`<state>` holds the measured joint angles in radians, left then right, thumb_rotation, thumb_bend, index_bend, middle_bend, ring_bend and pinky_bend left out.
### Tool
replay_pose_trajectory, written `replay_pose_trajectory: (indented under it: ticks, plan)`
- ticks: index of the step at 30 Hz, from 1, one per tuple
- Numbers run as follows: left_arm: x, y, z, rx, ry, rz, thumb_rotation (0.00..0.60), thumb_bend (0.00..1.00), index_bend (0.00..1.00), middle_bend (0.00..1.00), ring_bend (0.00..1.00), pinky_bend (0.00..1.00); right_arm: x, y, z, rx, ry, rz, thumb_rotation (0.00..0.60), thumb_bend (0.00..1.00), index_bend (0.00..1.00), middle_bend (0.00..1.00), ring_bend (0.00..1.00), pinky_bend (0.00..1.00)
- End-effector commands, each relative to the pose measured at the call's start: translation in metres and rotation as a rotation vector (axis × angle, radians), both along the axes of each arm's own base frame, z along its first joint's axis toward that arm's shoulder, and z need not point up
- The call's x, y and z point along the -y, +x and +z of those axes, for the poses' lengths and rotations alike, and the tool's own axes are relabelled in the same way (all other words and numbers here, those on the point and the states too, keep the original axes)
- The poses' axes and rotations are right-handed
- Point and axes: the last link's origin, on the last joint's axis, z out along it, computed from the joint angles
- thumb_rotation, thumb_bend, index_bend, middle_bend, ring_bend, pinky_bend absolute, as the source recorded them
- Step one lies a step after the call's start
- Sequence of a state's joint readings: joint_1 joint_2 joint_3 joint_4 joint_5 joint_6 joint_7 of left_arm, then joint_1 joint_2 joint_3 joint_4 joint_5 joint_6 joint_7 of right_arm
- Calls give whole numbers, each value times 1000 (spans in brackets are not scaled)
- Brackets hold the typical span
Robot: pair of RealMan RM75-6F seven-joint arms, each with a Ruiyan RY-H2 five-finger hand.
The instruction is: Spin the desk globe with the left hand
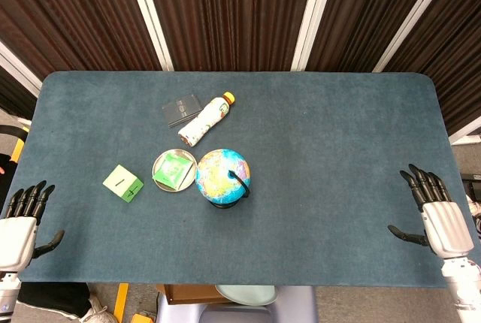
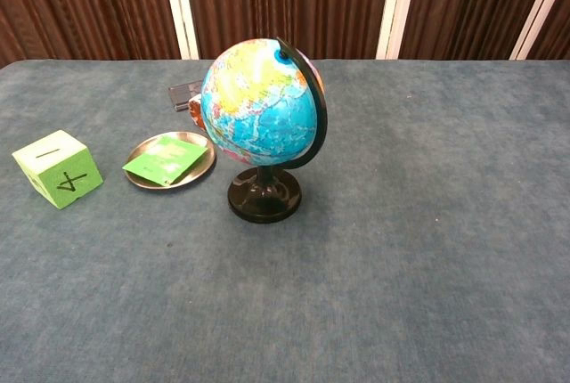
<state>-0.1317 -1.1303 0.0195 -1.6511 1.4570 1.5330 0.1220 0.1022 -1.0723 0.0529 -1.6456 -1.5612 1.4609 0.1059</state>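
The blue surface carries everything, and the desk globe stands upright on its black base a little left of the middle, its dark arc rising on the right side of the ball. The left hand rests at the near left edge, fingers spread and holding nothing; the globe lies forward and to its right, well apart. The right hand sits at the near right edge, likewise spread and empty, about as far off. Between left hand and globe lie a green cube and a metal dish holding a green packet, the dish just beside the globe. The reach probably has to clear both.
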Motion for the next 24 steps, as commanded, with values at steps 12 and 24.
replay_pose_trajectory:
  ticks: [12, 24]
  plan:
    - [-6, 24, -1, 20, -26, -107, 600, 292, 0, 0, 0, 0, -11, -3, 14, 27, -40, 31, 600, 156, 0, 66, 0, 135]
    - [-85, 163, -50, 85, -241, -635, 600, 294, 0, 0, 0, 0, -7, 9, 30, 26, -72, 103, 600, 156, 0, 66, 0, 135]
